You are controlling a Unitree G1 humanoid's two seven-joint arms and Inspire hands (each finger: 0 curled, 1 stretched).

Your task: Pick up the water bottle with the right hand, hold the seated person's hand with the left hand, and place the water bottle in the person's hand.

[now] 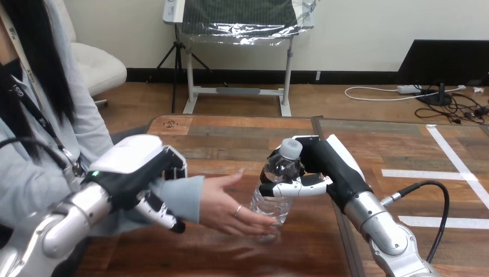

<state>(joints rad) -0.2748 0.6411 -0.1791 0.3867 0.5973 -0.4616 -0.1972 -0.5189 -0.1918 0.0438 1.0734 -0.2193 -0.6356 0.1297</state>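
A clear water bottle (275,190) with a white cap is upright over the table's middle, and my right hand (323,167) is shut on its upper half, with its fingers (288,188) wrapped across the front. The person's hand (222,202) reaches in from the left, palm open, with its fingertips at the bottle's base and touching it. My left hand (138,170) lies over the person's grey-sleeved wrist (181,196). Its fingers curl over the top and its thumb (161,214) lies across the near side.
The wooden table (230,133) stretches away beyond the hands. A seam (340,242) joins it to a second tabletop at the right, which is marked with white tape lines (455,167). The person sits close at the left side.
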